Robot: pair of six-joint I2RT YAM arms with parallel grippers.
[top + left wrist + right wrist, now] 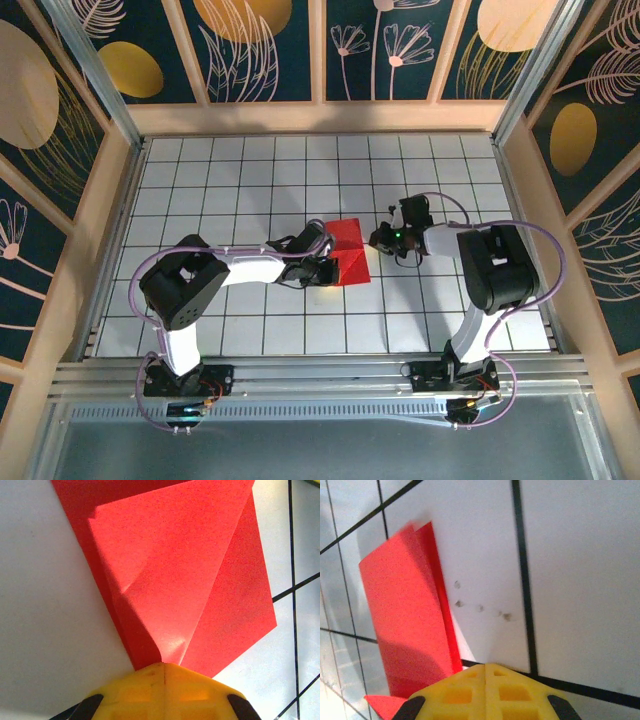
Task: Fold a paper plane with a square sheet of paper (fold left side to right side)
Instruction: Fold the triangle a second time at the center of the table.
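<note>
White tiles ruled with black lines cover the tabletop (250,180), which is fenced by a pale wooden frame and dark blue panels (270,50) painted with gold discs and thin flower outlines. Near the middle lies the square sheet of paper (348,245), bright red and no longer flat: one layer is folded over another.

From the near left corner, the left arm reaches across to the right, its elbow raised and its white forearm lying low over the tiles. The left hand (325,268) sits at the sheet's left edge. In the left wrist view this hand (162,666) is closed, its yellow fingers (130,690) pressed together along a thin seam. Their tips touch the paper (190,570) just where the folded layers run together into a point, and a raised flap spreads away from there. Whether a layer is pinched in the seam I cannot tell.

On the other side, the right arm rises from its base, bends at a bulky black elbow and points leftward. Its right hand (382,238) is just beside the sheet's right edge. Seen from the right wrist, that hand (485,669) is also closed, fingers (520,690) together over bare white tile, with the paper (405,610) close to its left, one fold standing up. No contact can be made out there.
</note>
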